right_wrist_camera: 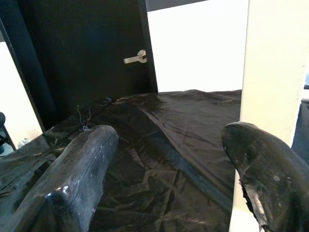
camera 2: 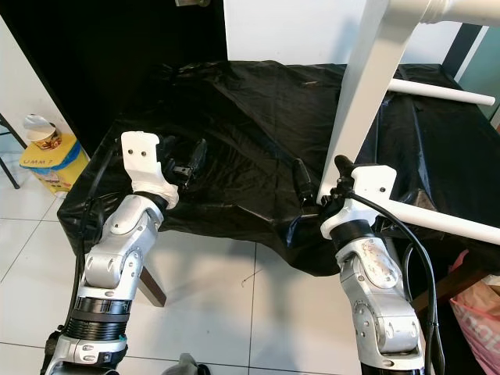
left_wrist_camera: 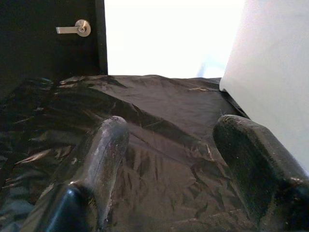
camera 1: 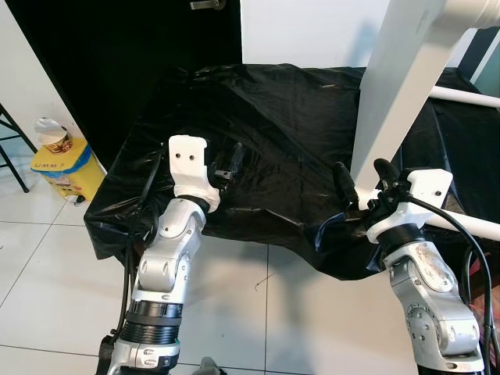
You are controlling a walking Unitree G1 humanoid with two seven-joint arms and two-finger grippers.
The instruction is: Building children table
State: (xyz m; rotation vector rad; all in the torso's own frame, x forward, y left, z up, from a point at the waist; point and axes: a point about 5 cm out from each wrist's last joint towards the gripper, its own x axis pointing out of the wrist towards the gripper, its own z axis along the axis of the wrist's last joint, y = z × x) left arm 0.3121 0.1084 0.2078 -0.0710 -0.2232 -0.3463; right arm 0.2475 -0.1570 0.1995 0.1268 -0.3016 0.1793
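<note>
white tabletop standing on its edge, slanting up and away from the right end effector point(camera 1: 361, 183), its lower end just beside that end effector's fingers and resting against the black-covered surface point(camera 1: 281, 109). joined at the top to a rounded white frame piece point(camera 1: 476, 12). thin white round rail point(camera 1: 465, 96) lying level beyond the right end effector, a second white rail point(camera 1: 461, 223) running just beside its wrist. all well apart from the left end effector point(camera 1: 226, 164).

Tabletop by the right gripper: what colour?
White; the tabletop shows best in the right eye view.
</note>
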